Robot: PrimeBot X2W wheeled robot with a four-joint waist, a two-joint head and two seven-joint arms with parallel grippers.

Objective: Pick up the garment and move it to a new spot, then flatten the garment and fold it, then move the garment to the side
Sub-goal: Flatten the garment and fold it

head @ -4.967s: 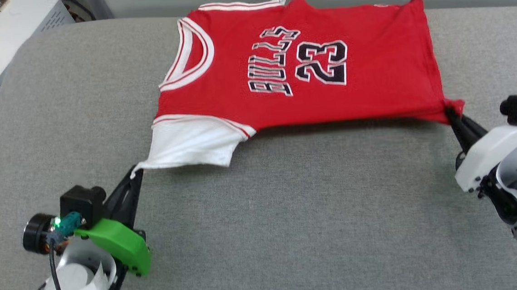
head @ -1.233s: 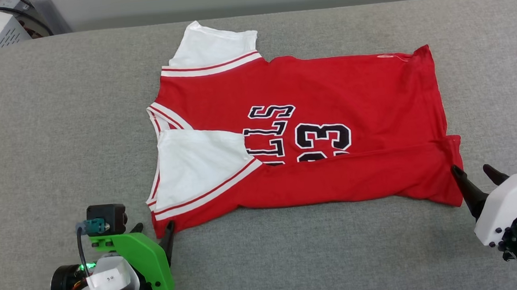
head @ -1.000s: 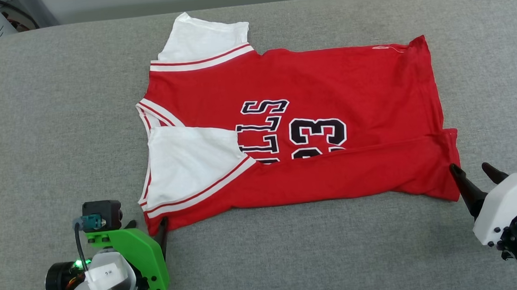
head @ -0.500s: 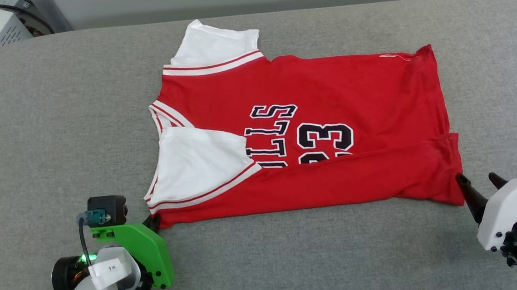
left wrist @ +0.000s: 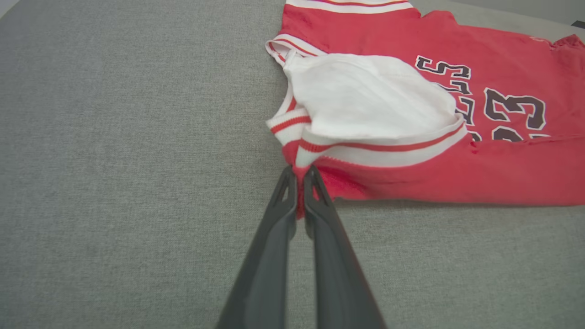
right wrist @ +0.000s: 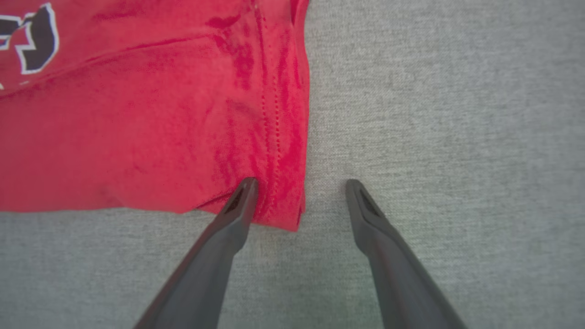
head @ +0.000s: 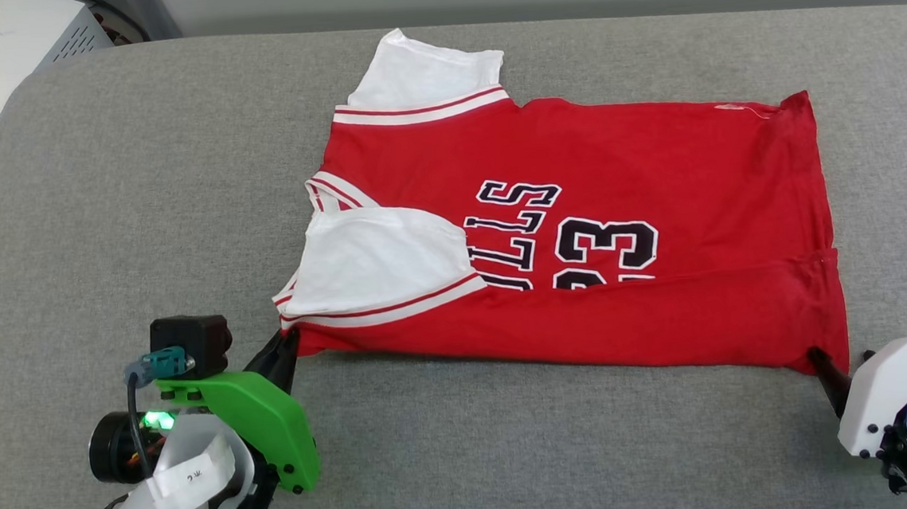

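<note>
Left wrist view: the left gripper [left wrist: 299,171] has its two dark fingers pressed together, with a thin red edge of the jersey T-shirt [left wrist: 457,173] pinched between the tips. The bite sits at the shirt's near corner, just under the red-striped trim of the white sleeve [left wrist: 365,96] that lies folded over the red body.

Right wrist view: the right gripper [right wrist: 301,183] has its jaws spread wide and nothing between them. One fingertip lies over the stitched hem corner of the shirt. The other is over bare grey fabric surface [right wrist: 457,114], just beside the hem edge. Whether the first tip presses on the cloth cannot be told.

Head view: the shirt lies spread on the grey surface, collar toward the robot's left and hem toward its right. Its near long edge is folded up over the lower part of the black "BULLS 23" print. The second white sleeve sticks out on the far side. Each gripper is at one near corner of the shirt.
</note>
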